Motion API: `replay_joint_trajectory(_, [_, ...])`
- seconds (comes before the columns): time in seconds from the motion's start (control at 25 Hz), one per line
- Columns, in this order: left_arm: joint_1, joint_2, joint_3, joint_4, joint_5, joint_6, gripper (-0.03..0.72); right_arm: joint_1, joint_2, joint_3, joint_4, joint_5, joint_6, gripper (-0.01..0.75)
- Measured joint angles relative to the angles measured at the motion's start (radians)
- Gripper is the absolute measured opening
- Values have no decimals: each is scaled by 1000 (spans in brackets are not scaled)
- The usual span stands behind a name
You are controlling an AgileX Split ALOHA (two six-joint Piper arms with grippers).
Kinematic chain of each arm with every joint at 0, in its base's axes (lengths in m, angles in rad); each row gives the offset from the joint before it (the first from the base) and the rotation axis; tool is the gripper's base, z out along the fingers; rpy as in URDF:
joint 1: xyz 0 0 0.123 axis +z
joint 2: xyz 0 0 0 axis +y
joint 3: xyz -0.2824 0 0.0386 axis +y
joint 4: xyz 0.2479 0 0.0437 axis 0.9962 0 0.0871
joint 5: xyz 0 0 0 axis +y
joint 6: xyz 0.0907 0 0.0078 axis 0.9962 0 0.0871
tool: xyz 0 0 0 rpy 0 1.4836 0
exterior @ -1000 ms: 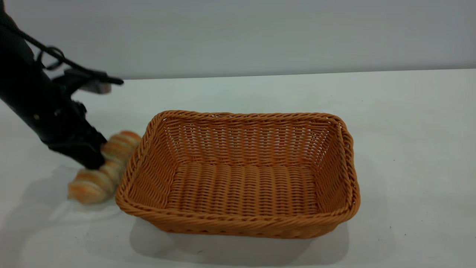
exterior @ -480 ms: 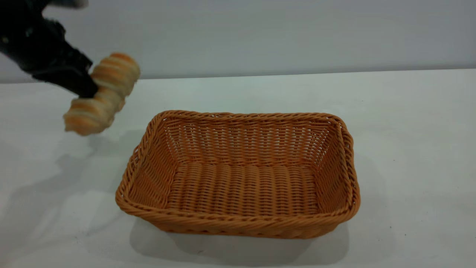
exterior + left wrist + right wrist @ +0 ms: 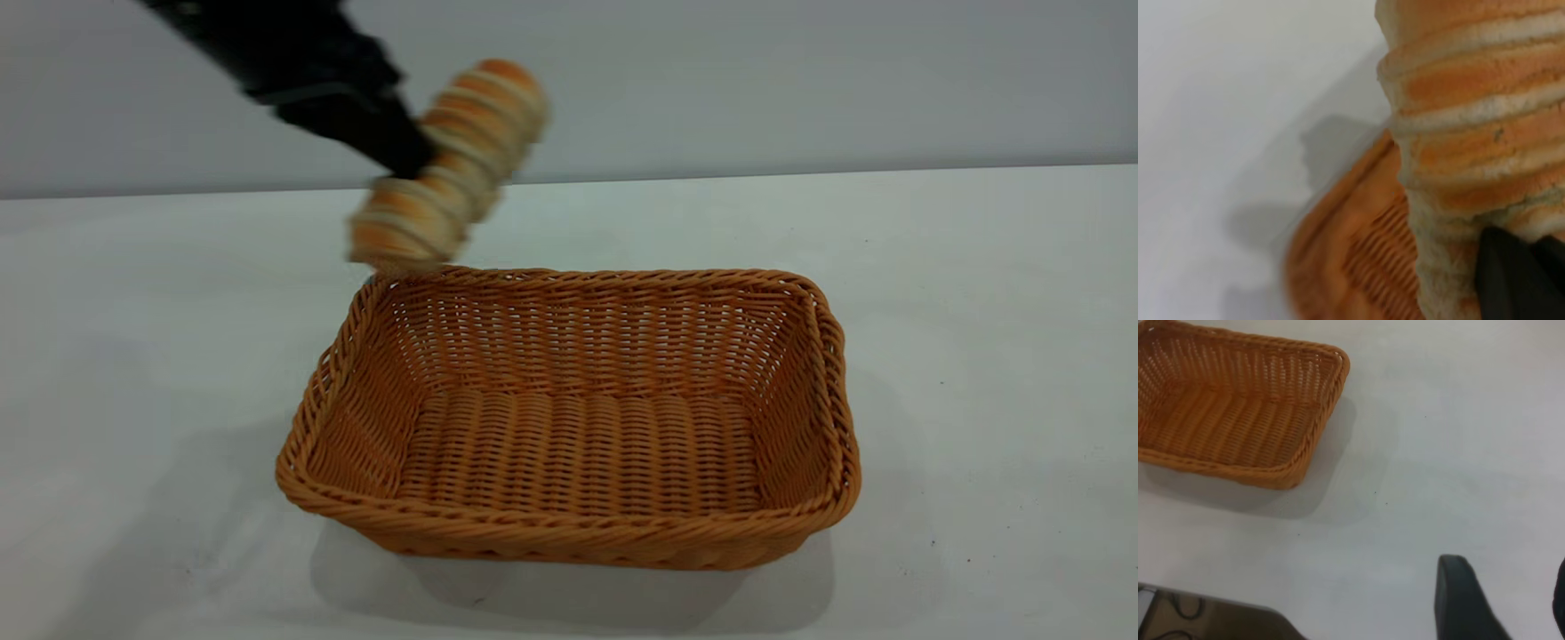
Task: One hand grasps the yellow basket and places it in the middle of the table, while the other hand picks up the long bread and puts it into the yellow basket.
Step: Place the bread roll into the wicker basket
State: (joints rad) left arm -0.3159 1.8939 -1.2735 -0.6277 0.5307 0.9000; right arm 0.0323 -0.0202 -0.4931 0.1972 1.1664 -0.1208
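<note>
The yellow basket is a large orange-tan wicker basket standing in the middle of the white table, with nothing inside. My left gripper is shut on the long bread, a cream loaf with orange stripes, and holds it tilted in the air above the basket's far left corner. In the left wrist view the long bread fills the right part of the frame, with a black finger against it and the basket rim below. My right gripper is open and empty over bare table, off to the side of the basket.
A grey wall stands behind the table's far edge. In the right wrist view the table's edge shows, with a cable beyond it. White tabletop lies on both sides of the basket.
My left gripper lifted the long bread off the table at the basket's left and carried it up and to the right, over the basket's far left corner. The basket has not moved.
</note>
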Motion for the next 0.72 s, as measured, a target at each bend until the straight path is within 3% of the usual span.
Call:
replay_joint_trajectory(0.24, [-99, 79, -10, -2, 9, -14, 7, 0, 0, 0, 0, 0, 0, 378])
replay_joint_trajectory(0.48, [-117, 126, -10, 1, 52, -27, 11, 0, 0, 0, 0, 0, 0, 377])
replay_joint_trajectory(0.64, [-117, 127, -11, 21, 65, -36, 68, 0, 0, 0, 0, 0, 2, 377])
replay_joint_trajectory(0.72, [-117, 127, -11, 35, 66, -50, 134, 0, 0, 0, 0, 0, 2, 377])
